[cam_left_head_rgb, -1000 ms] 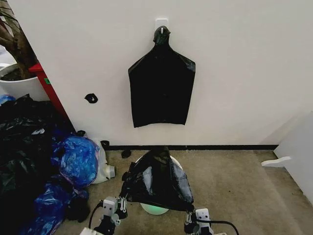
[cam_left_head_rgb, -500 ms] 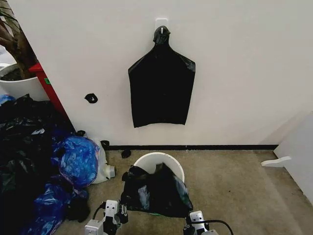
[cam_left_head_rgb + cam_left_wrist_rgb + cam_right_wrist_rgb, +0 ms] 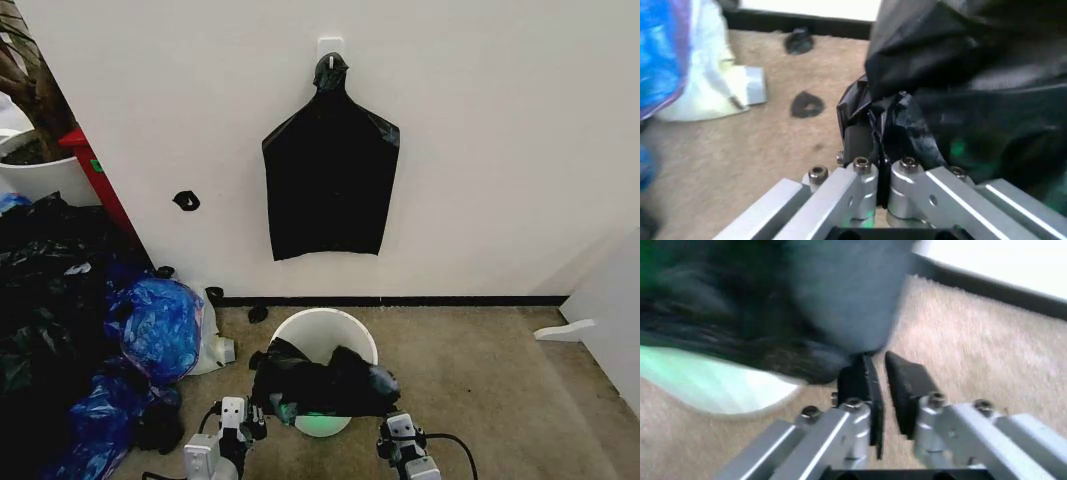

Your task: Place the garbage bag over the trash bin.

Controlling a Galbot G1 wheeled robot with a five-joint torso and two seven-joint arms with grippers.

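One trash bin [image 3: 325,335] stands on the carpet near the wall, at about 6 o'clock from the one flat black bag [image 3: 330,180] hung on the wall hook. One garbage bag [image 3: 320,385] lies bunched across the bin's near rim, at the 6 o'clock side of the opening, leaving the far part of the white rim bare. A pale green glow from the bin's base shows below the bag. At 9 o'clock from the bin sits a heap of black and blue bags [image 3: 90,330].

Two grippers are in play. The left gripper [image 3: 875,150] has its fingers pressed nearly together, with a fold of the garbage bag [image 3: 960,80] pinched between them (the plastic wraps over the fingertips, so the contact itself is partly covered). The right gripper [image 3: 879,377] has its fingers a narrow gap apart, their tips right at the bag's lower edge [image 3: 773,315]; a thin sliver of film seems to run along one finger, but I cannot tell whether it is truly gripped.

In the head view both grippers are cut off by the bottom edge, at 7 and 5 o'clock from the bin. The bin's near wall is partly hidden behind the bag.
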